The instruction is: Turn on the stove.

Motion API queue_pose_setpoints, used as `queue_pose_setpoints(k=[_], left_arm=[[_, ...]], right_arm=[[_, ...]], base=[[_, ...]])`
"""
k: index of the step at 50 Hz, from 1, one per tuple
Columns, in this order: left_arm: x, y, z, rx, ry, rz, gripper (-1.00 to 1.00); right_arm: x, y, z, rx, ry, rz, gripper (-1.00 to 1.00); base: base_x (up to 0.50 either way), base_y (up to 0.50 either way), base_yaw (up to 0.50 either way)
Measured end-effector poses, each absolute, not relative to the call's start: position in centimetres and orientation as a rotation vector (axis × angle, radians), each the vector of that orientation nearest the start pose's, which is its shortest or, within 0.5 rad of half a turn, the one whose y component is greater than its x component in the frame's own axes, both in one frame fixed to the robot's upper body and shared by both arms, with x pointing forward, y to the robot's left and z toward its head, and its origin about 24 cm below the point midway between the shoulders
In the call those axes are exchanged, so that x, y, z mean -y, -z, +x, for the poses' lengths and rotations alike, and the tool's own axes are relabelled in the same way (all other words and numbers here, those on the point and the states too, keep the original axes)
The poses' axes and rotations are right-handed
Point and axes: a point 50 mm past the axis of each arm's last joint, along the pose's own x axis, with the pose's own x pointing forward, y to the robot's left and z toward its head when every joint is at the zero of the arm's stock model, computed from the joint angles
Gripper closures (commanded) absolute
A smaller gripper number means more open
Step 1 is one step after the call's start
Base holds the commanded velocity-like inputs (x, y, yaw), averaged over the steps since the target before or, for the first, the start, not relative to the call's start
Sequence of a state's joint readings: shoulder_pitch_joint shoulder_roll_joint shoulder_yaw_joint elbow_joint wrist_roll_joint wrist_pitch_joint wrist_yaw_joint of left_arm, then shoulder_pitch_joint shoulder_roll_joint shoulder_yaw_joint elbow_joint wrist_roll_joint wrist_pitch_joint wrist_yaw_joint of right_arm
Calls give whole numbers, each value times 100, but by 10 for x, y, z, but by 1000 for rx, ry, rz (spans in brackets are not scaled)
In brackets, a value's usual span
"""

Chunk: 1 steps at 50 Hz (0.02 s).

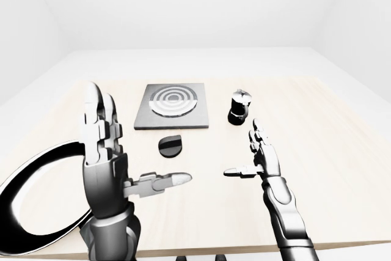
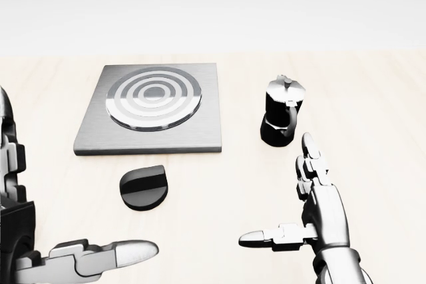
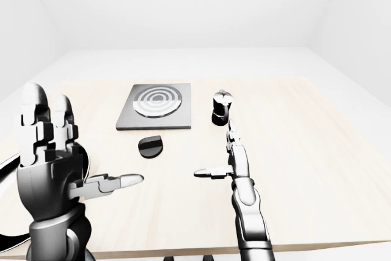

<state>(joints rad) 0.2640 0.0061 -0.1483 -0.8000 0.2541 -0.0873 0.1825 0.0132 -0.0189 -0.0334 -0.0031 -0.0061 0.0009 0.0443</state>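
Pale wood grain covers the surface (image 2: 373, 98), and the stove (image 2: 152, 108) serves as the landmark: a flat square steel plate with a round burner of concentric rings at its middle, lying toward the upper left of the head view. Just below the stove's lower edge, apart from it, sits its black knob (image 2: 144, 187), a flat disc with one straight side turned toward the stove. To the right of the stove, well clear of its edge, stands a small black moka pot (image 2: 281, 120) with a silver lid, upright.

Well below and left of the stove, the left hand (image 1: 113, 169) is raised above the surface with its fingers (image 1: 96, 120) straight up and the thumb stretched out sideways toward the right; it is spread wide and holds nothing. Below and right of the stove, beneath the moka pot, the right hand (image 2: 303, 214) hovers likewise spread, fingers pointing up the view and thumb pointing left, empty. Neither hand touches the knob. Far left of the stove, a curved black-and-white rim (image 1: 36, 169) shows at the left-eye view's edge.
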Motion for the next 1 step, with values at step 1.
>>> queue_pose_setpoints(k=[1], left_arm=[[-142, -176, 167, 659, -173, 148, -100]], right_arm=[[159, -39, 251, -11, -7, -25, -100]], base=[[0, 0, 0]])
